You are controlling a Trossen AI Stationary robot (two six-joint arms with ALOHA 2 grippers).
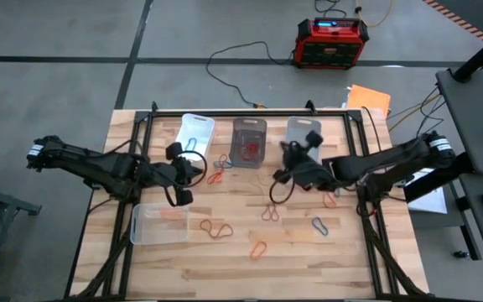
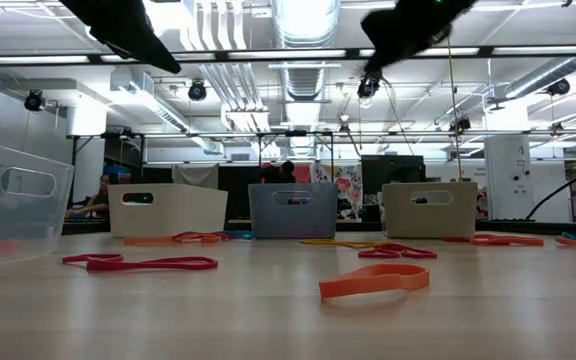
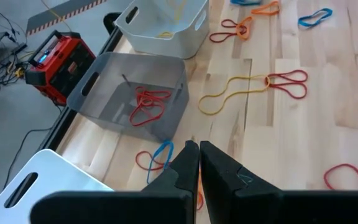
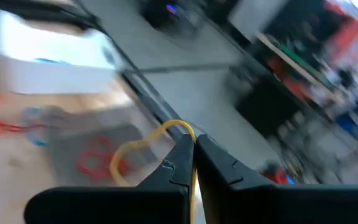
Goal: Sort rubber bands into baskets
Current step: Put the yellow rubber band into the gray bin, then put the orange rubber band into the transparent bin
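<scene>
Right fingers pinched on yellow rubber band dangling lengthwise downward; left fingers closed, empty.

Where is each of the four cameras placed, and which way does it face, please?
High: overhead, looking down on table and both arms.
Low: tabletop height, facing three baskets; arms overhead.
Left wrist: behind shut left gripper, facing smoky basket.
Right wrist: behind right gripper, shut on yellow band.
Shared: both wrist views show the smoky basket's red bands.
</scene>
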